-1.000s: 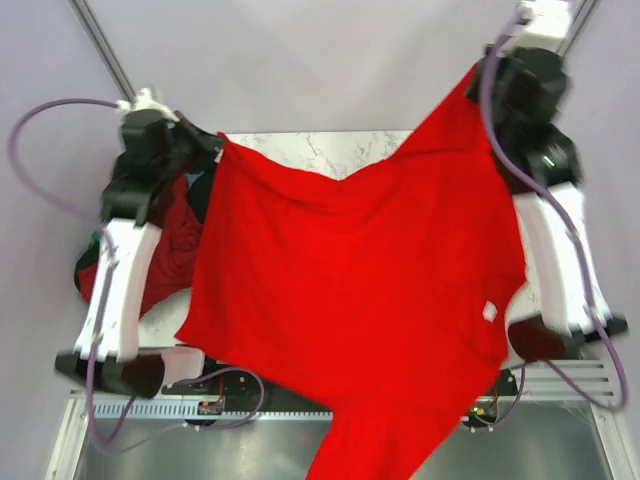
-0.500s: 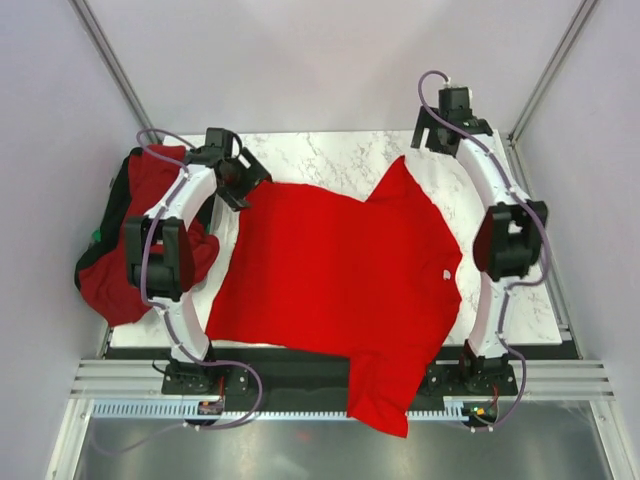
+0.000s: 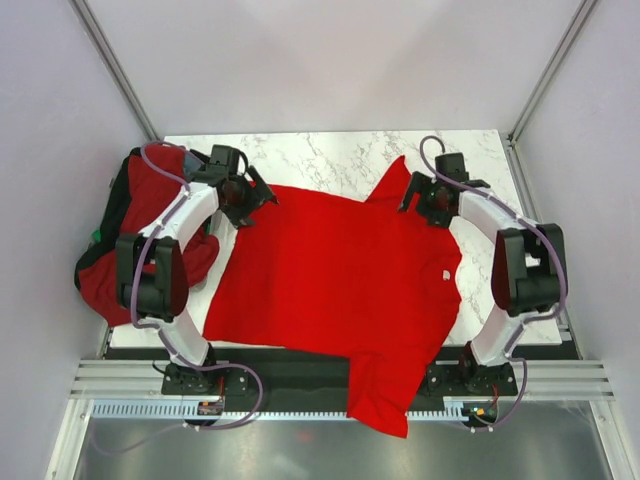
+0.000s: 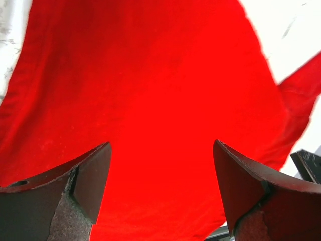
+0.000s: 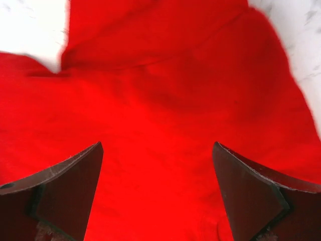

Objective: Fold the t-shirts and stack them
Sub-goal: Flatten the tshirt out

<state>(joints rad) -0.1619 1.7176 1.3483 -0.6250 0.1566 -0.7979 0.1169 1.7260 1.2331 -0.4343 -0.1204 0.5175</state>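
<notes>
while spread flat across the marble table (image 3: 330, 150), found bright red t-shirt (image 3: 330, 270), one part draped over the near edge. noted heap of red shirts (image 3: 105, 285) in dark bin (image 3: 113, 198) at left. left gripper (image 3: 240, 195) over far left corner of cloth, fingers (image 4: 85, 175) spread wide, gripping nothing. right gripper (image 3: 432, 195) over far right sleeve, fingers (image 5: 75, 181) likewise spread wide, empty. small white label (image 3: 447, 273) near right edge.

One t-shirt (image 3: 340, 270) lies spread across the bench (image 3: 320, 155), a sleeve spilling over the near edge. Over its far-left corner, the left gripper (image 3: 243, 197); over its far-right corner, the right gripper (image 3: 424, 198). On the bench's left end, a heap of t-shirts (image 3: 150, 240) in the bin (image 3: 110, 210).
</notes>
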